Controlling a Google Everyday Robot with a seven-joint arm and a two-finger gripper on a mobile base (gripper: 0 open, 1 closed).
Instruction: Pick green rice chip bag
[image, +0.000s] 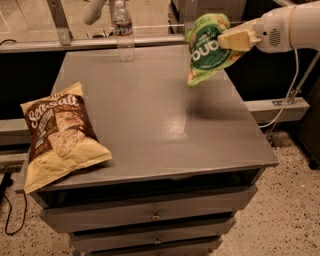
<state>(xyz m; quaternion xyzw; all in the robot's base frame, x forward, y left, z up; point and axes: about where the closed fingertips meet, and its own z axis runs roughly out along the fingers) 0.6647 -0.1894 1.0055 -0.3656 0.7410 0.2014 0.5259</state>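
The green rice chip bag (207, 47) is a light-green crinkly bag with a dark green round label and white lettering. It hangs in the air above the far right part of the grey table (150, 120), clear of the top. My gripper (235, 40) comes in from the upper right on a white arm and is shut on the bag's right edge, holding it tilted.
A larger yellow-and-brown "Sea Salt" bag (60, 135) lies at the table's left front. A clear water bottle (122, 27) stands at the far edge. Drawers sit below the tabletop. A cable runs down at the right.
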